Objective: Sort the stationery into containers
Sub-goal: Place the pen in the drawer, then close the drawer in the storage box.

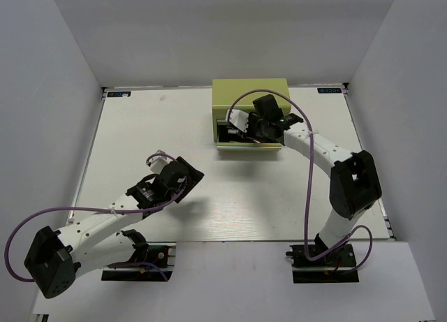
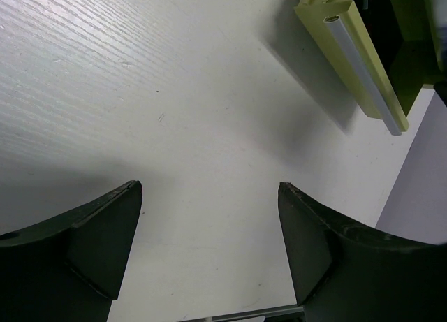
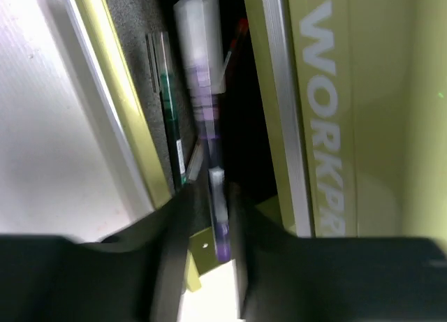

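Note:
The olive-green cabinet (image 1: 250, 91) stands at the back of the table with a front drawer (image 1: 248, 146) pulled open. My right gripper (image 1: 253, 133) reaches into that drawer. In the right wrist view it (image 3: 213, 193) is slightly open around a pale pen with a purple tint (image 3: 202, 77), blurred, lengthwise over the drawer's dark floor. A green pen (image 3: 167, 119) lies in the drawer by its front wall, and a red pen tip (image 3: 241, 28) shows further in. The dark pen is not visible. My left gripper (image 1: 188, 175) (image 2: 209, 189) is open and empty above the bare table.
The cabinet front bears pale lettering (image 3: 325, 112). The open drawer's front edge with its metal strip (image 2: 356, 56) shows at the upper right of the left wrist view. White walls enclose the table on three sides.

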Controlling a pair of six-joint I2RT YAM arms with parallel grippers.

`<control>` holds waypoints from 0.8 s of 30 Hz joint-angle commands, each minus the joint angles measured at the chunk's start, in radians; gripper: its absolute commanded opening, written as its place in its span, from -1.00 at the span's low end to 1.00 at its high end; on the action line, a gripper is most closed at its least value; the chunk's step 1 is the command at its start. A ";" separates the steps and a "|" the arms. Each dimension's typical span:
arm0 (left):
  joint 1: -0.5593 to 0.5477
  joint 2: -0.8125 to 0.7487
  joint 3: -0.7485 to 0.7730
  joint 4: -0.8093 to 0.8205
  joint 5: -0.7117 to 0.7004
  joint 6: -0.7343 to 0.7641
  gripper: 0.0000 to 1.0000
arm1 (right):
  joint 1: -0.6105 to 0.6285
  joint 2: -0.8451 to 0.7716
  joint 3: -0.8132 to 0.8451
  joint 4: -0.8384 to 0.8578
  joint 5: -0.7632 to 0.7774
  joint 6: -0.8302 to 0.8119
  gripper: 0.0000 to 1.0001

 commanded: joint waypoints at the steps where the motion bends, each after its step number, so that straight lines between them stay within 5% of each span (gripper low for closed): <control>1: 0.002 -0.017 0.005 0.018 0.004 0.013 0.78 | -0.004 0.020 0.082 -0.023 -0.010 -0.036 -0.26; 4: 0.002 -0.028 0.004 0.018 0.004 0.013 0.78 | -0.006 0.002 0.103 -0.031 -0.038 -0.017 -0.32; 8: 0.002 -0.037 -0.006 0.027 0.004 0.013 0.78 | -0.012 -0.015 0.123 -0.132 -0.196 -0.046 -0.99; 12: 0.002 -0.028 -0.006 0.027 0.004 0.022 0.78 | -0.009 -0.011 0.112 -0.367 -0.452 -0.247 -1.00; 15: 0.002 -0.018 -0.006 0.027 0.004 0.022 0.78 | 0.013 0.035 0.106 -0.504 -0.497 -0.370 -1.00; 18: 0.002 -0.018 0.003 0.027 0.004 0.022 0.78 | 0.022 0.127 0.117 -0.499 -0.422 -0.324 -1.00; 24: 0.002 -0.018 0.003 0.018 -0.005 0.022 0.78 | 0.025 0.186 0.073 -0.103 -0.084 -0.037 -1.00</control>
